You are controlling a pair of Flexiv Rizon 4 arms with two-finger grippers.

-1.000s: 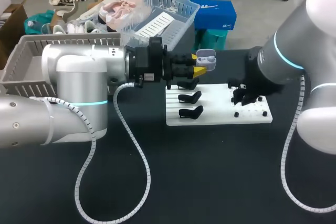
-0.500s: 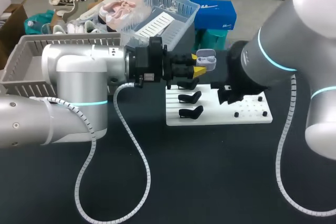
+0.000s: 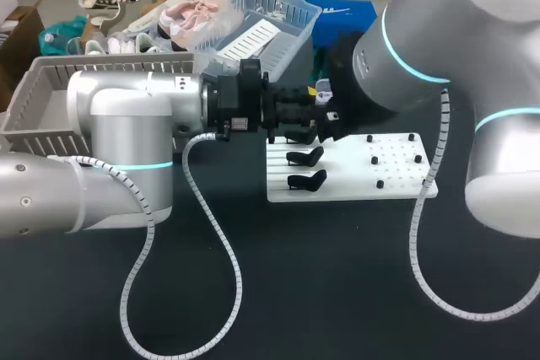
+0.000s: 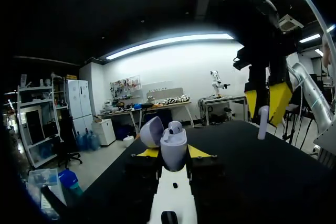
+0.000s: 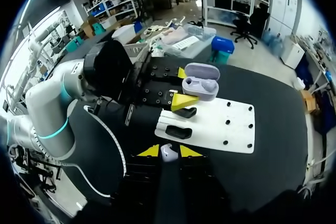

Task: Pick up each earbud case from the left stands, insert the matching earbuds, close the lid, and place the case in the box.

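**Q:** Why is your left arm (image 3: 126,124) stretched level across the table (image 3: 337,276)?

**A:** To hold the work up for my right arm (image 3: 422,48). It keeps the case above the far edge of the white board (image 5: 231,124), past the black stands (image 3: 306,180), where my other arm can reach it from above.

**Q:** And the case itself?

**A:** My left pincer (image 4: 173,153) is clamped on the lower half of the case (image 4: 170,142). The mouth faces up and the lid (image 4: 150,131) is swung back, so an earbud can drop straight in. Something rounded that pokes out of it may be an earbud already seated.

**Q:** How is the right arm posed?

**A:** It arches in from the right over the board, wrist turned down. My right pincer (image 4: 265,106) is closed on a pale earbud (image 4: 262,124), whose stem hangs below the yellow tips. It is near the case, a little above and to one side, and not yet in. I judge the next step is lining it up with the free socket.
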